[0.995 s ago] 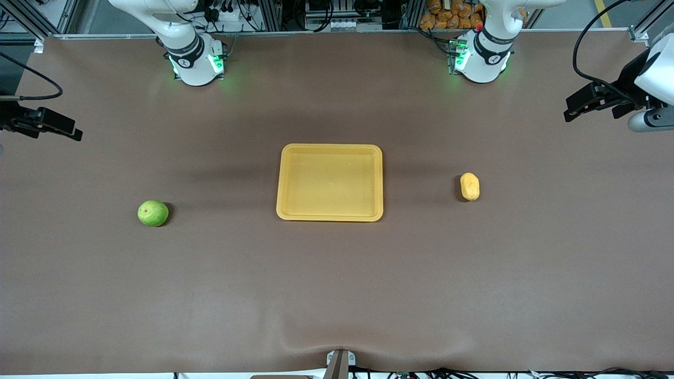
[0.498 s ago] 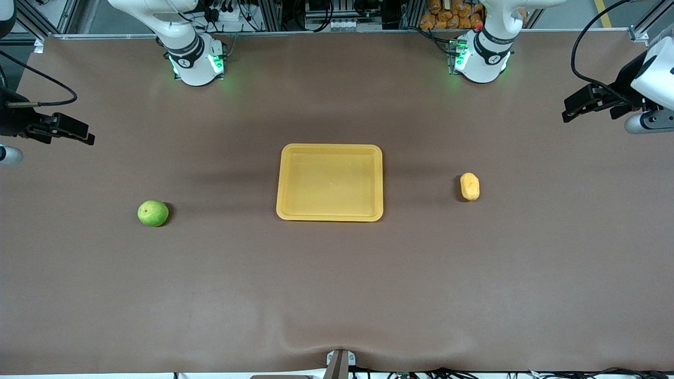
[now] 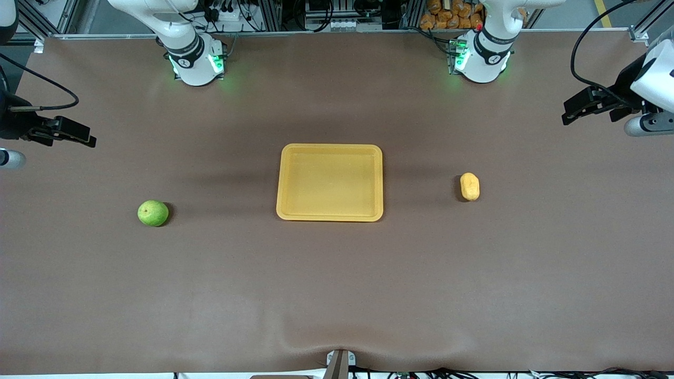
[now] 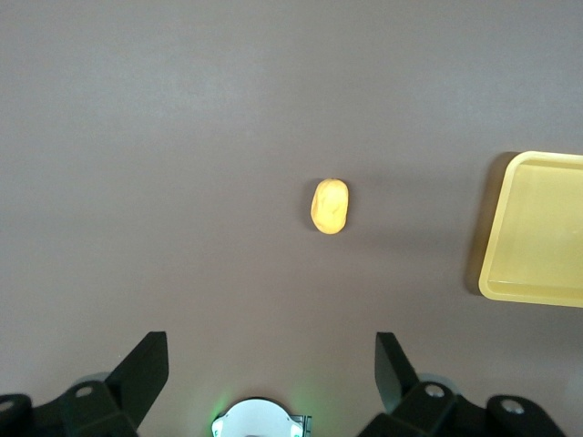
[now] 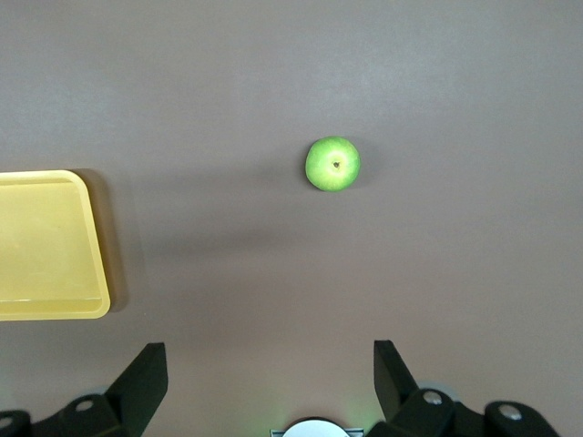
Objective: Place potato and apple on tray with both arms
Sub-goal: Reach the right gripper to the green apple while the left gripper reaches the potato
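Observation:
The yellow tray [image 3: 285, 181] lies empty at the table's middle. The green apple [image 3: 153, 213] sits on the table toward the right arm's end; it also shows in the right wrist view [image 5: 332, 164]. The yellow-orange potato [image 3: 469, 186] lies toward the left arm's end; it also shows in the left wrist view [image 4: 329, 206]. My right gripper [image 3: 79, 138] hangs high over the table's right-arm end, open and empty [image 5: 271, 364]. My left gripper [image 3: 571, 110] hangs high over the left-arm end, open and empty [image 4: 272, 364].
The tray's edge shows in both wrist views [image 4: 537, 237] [image 5: 46, 246]. The arm bases [image 3: 197, 60] [image 3: 482, 58] stand at the table's edge farthest from the front camera. Brown table surface lies bare around the items.
My right gripper has come in from the table's end toward the apple's side. My left gripper has shifted only slightly. Apple, potato and tray have not moved.

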{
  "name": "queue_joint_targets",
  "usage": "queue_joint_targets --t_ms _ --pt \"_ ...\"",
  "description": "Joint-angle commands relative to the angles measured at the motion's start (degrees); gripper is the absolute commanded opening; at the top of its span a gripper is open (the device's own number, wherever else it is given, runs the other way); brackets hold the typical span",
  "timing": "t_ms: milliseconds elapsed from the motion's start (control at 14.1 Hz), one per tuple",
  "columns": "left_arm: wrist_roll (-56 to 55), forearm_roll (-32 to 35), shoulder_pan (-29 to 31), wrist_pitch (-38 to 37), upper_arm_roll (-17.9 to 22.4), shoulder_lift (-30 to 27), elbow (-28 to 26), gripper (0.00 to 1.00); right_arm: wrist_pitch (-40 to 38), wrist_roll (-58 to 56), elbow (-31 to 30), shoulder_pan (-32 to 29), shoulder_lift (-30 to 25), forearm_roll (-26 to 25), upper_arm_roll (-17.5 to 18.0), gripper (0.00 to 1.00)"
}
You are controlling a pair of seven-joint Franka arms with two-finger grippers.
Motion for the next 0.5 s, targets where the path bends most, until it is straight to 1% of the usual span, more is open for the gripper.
queue_joint_targets --t_ms 0,142,427 --pt "1.1 0.0 -0.1 2.4 0.1 0.4 -1.9 1.0 -0.7 0.0 2.1 -0.5 0.7 0.2 0.0 1.0" --pt "1.0 0.0 -0.2 5.6 0.1 0.4 -4.8 1.0 -0.7 0.1 2.2 -0.5 0.8 0.1 0.0 1.0" --pt "0.0 0.0 -0.5 18.7 -0.1 0.6 -14.5 1.0 -0.6 0.1 3.0 -0.4 0.9 0.2 0.0 1.0"
